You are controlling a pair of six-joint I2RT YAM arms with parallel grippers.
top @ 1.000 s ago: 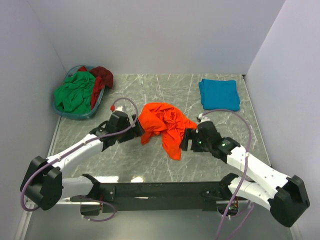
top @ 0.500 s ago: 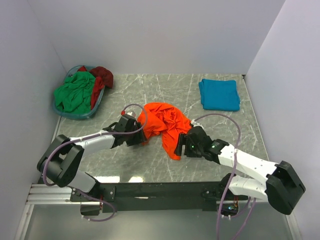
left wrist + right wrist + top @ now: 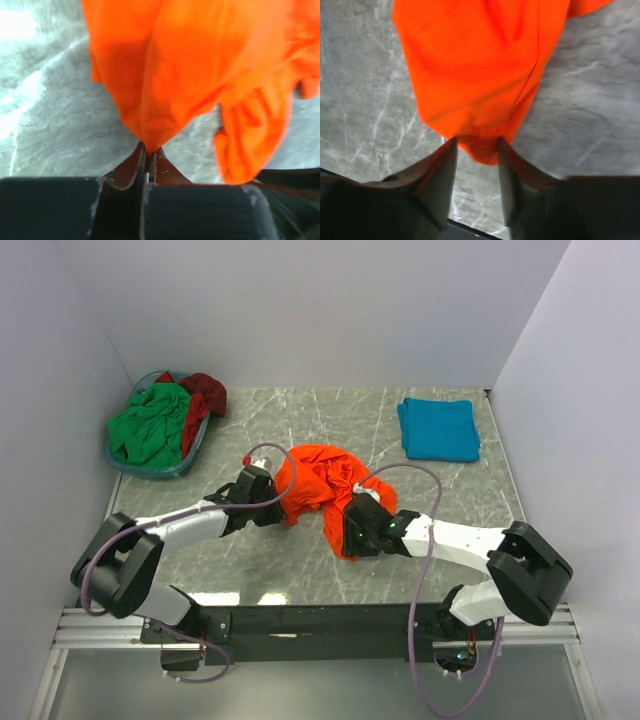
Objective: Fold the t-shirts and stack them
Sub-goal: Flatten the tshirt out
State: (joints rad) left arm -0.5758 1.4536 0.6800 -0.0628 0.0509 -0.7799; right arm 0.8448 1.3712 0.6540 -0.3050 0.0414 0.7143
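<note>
- Orange shirt point(image 3: 322, 485) lies crumpled on the counter point(image 3: 300, 420).
- Our left fingers point(image 3: 127, 172) pinch its edge, closed.
- Our right fingers point(image 3: 437, 172) stand apart, straddling its lower hem.

Matt, soft cloth orange t-shirt point(image 3: 322, 483); smooth, faintly glossy marbled table point(image 3: 300, 420).

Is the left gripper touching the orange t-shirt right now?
Touching. The left wrist view shows the left gripper pinched shut on a fold of the orange t-shirt.

Left gripper point(image 3: 148, 151) clamped closed; right gripper point(image 3: 476, 145) jaws apart; arms extended.
</note>
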